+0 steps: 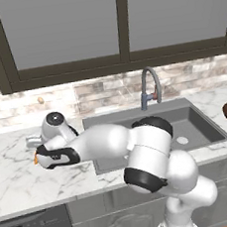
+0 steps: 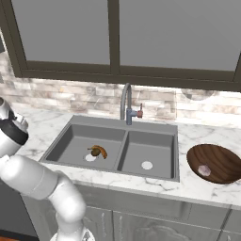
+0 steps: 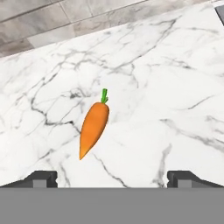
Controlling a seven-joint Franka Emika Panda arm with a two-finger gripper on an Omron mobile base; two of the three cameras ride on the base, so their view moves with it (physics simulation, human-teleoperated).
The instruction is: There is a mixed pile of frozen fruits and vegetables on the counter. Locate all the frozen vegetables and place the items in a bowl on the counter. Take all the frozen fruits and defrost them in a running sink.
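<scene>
The orange carrot (image 3: pixel 94 124) with its green tip lies flat on the white marble counter (image 3: pixel 166 78). My gripper (image 3: pixel 116 179) hovers above it, open, with one fingertip on each side and nothing between them. In the left base view a bit of the carrot (image 1: pixel 36 159) peeks out beside my hand, left of the sink (image 1: pixel 197 126). The banana (image 2: pixel 101 150) and the kiwi (image 2: pixel 95 152) lie together in the sink's left basin (image 2: pixel 70 146). The pinkish-white bulb (image 2: pixel 204 170) rests inside the dark wooden bowl (image 2: pixel 221 157) on the counter right of the sink.
The grey gooseneck tap (image 2: pixel 126 101) stands behind the sink's divider. A stone-tile backsplash (image 1: pixel 103 91) and dark-framed windows close off the back. My white arm stretches leftward across the front of the sink.
</scene>
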